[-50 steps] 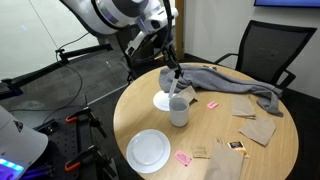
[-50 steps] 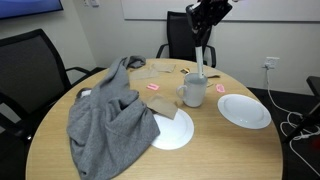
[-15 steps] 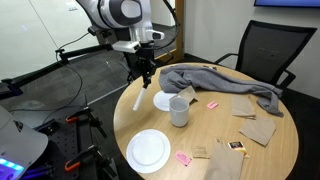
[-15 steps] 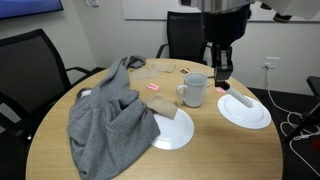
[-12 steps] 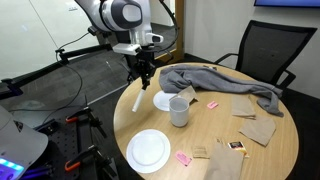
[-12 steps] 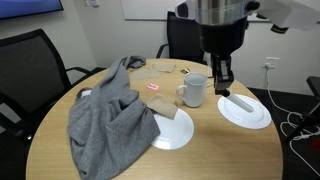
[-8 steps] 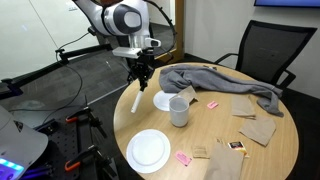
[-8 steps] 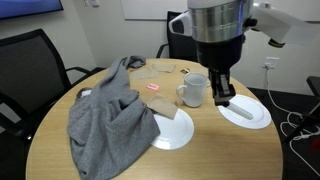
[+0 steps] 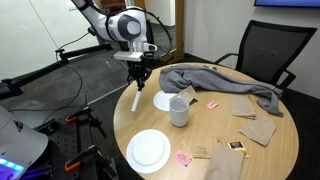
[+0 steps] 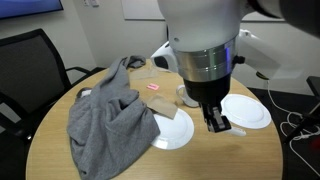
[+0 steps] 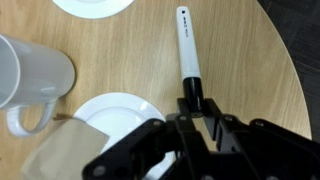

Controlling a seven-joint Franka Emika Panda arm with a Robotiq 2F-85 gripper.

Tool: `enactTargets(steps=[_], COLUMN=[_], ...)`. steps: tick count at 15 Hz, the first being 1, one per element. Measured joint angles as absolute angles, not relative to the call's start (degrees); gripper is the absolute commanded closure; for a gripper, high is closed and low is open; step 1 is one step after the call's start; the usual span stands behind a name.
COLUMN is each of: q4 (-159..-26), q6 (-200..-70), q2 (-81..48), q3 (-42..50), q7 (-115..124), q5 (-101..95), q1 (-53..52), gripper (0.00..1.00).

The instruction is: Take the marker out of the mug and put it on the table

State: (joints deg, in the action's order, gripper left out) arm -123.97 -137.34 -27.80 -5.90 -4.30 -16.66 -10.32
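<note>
With its dark end pinched in the gripper (image 11: 192, 102), the marker (image 11: 186, 45) hangs over the table (image 11: 120, 55) near its rim (contact unclear); the mug (image 11: 35, 70) stands apart.

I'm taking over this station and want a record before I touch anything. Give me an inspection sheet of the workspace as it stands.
Surface: round tan wood table, bare wood near the gripper.
Job's things: marker is out of the mug, held by its dark end over bare wood near the table edge; whether it touches the wood cannot be told. The mug stands upright.
Clutter: grey cloth, white plate, second white plate, brown napkins, pink packets.
Gripper: gripper is shut on the marker.
Cables: loose cables on the floor beside the table.
Surroundings: black office chairs.
</note>
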Motion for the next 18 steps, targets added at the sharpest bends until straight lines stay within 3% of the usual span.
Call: enactTargets(steps=[18], q4=[-109.3], q6=[-136.1], q2=[-43.2], q3=[-7.2], q7=[-13.2], q5=[-16.6], q1=[-11.3], gripper=[0.95])
